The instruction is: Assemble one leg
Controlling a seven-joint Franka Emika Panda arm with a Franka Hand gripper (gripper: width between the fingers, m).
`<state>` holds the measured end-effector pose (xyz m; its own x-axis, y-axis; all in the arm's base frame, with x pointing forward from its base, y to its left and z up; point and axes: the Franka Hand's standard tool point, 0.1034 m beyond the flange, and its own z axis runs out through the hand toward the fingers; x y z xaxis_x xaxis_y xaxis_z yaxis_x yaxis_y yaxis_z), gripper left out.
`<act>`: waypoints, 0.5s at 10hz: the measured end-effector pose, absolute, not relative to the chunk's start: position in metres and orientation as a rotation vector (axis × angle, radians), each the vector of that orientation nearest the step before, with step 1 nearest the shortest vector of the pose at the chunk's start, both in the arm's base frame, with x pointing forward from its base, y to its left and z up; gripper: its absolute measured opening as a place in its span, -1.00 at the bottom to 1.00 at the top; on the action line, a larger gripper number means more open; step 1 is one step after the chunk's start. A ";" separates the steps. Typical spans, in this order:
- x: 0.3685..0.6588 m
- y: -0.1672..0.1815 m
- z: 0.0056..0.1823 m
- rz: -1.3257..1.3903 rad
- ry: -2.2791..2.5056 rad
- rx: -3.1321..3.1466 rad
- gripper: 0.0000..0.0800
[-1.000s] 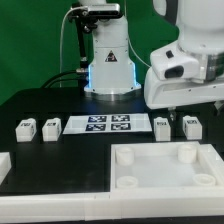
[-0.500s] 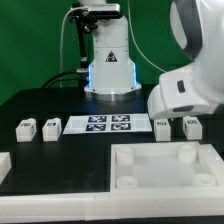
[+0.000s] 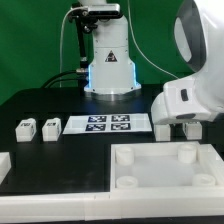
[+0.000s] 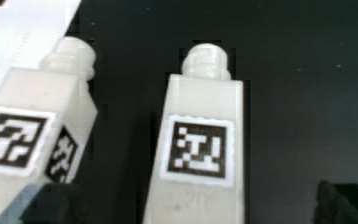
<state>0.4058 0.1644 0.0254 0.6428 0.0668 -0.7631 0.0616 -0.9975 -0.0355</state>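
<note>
Two white legs with marker tags lie side by side in the wrist view: one leg (image 4: pixel 202 130) runs up the middle and the other (image 4: pixel 34 110) lies beside it. My gripper (image 4: pixel 194 205) is open, with a dark finger on each side of the middle leg and apart from it. In the exterior view my gripper (image 3: pixel 185 122) hangs low over the right pair of legs (image 3: pixel 163 130), whose tops the hand hides. Two more legs (image 3: pixel 25 128) (image 3: pixel 50 127) stand on the exterior view's left.
The marker board (image 3: pixel 100 124) lies between the two pairs of legs, and its corner shows in the wrist view (image 4: pixel 16 20). The large white tray-like part (image 3: pixel 150 152) lies in front. A white piece (image 3: pixel 3 165) sits at the left edge. The robot base (image 3: pixel 108 60) stands behind.
The arm has moved down, bringing the hand lower over the right pair of legs. No part has moved.
</note>
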 end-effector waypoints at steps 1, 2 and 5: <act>0.399 0.165 0.018 1.305 -0.111 -2.848 0.62; 0.393 0.166 0.013 1.313 -0.109 -2.848 0.62; 0.392 0.170 0.008 1.343 -0.092 -2.845 0.62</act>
<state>0.3923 0.1701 0.0078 0.6344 0.0506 -0.7713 0.0556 -0.9983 -0.0198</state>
